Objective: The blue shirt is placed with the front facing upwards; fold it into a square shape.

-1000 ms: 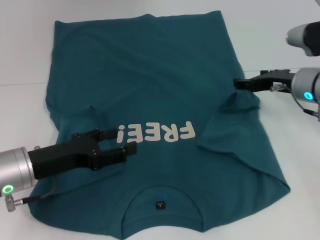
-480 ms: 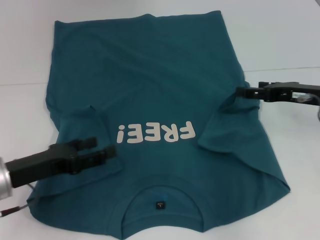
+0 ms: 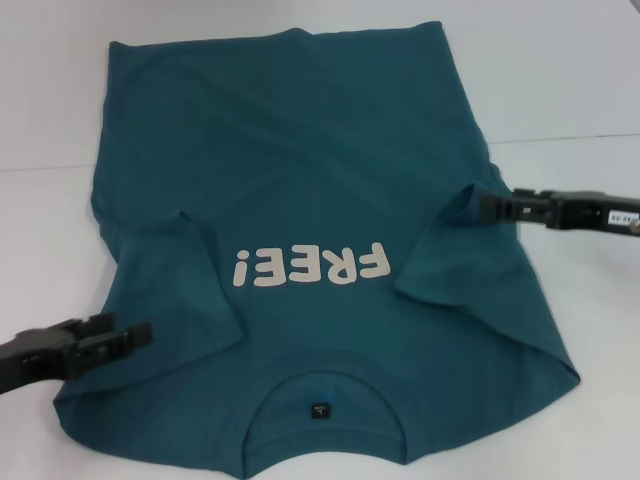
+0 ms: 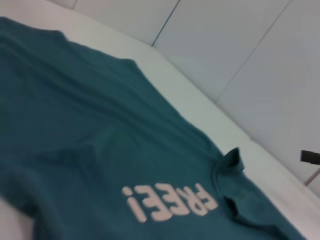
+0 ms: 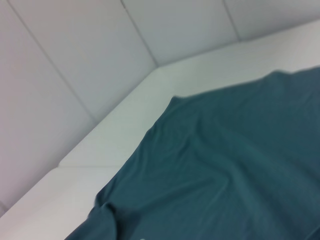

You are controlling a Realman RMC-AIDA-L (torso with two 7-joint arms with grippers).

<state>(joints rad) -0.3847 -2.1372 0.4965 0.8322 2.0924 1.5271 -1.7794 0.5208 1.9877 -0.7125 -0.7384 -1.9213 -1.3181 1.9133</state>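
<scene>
The blue shirt (image 3: 300,190) lies flat on the white table, front up, collar and black tag (image 3: 319,409) nearest me. Its cream "FREE!" lettering (image 3: 312,267) reads upside down. Both sleeves are folded inward onto the body. My left gripper (image 3: 125,333) hovers low over the shirt's near left edge, by the folded left sleeve (image 3: 175,290), open and holding nothing. My right gripper (image 3: 490,207) reaches in from the right, its tip at the crease of the folded right sleeve (image 3: 455,250). The left wrist view shows the shirt (image 4: 100,150) and lettering (image 4: 170,205); the right wrist view shows plain teal cloth (image 5: 225,165).
The white table (image 3: 590,300) extends past the shirt on both sides and meets a white panelled wall (image 5: 75,60) at the back. The right arm's tip (image 4: 310,156) shows at the edge of the left wrist view.
My left gripper has drawn back from beside the lettering to the shirt's near left edge. My right gripper has risen and moved nearer me over the sleeve fold.
</scene>
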